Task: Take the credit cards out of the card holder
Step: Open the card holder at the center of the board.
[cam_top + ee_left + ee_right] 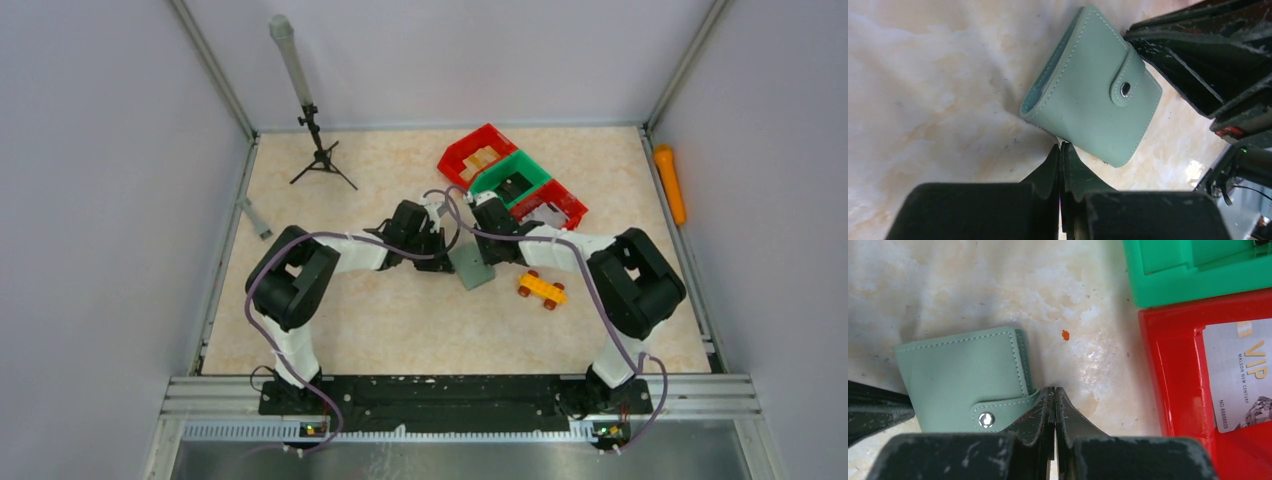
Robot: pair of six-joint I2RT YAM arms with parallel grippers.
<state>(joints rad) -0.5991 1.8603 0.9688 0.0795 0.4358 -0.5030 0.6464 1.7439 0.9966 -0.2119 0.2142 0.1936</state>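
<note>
Card holder [1093,85] lies snapped shut on the worktop [923,75] between the left hand [1060,148] and right hand [1052,391], both closed empty at its edges; opening its tab [1126,80] likely comes next.

Walled tabletop cell under soft, even light

The tabletop [400,330] is a glossy cream-and-peach marbled sheet, flecked with small dark specks and showing a pale glare patch [1093,357] in the right wrist view. Plain grey-lilac panels close it in: a back wall [450,60], a left wall [90,250] and a right wall [780,200], joined at the rear corners by slanting aluminium posts [215,70]. A ribbed aluminium rail [700,385] runs along the near edge, with a dull metal sheet [460,462] below it.
</note>
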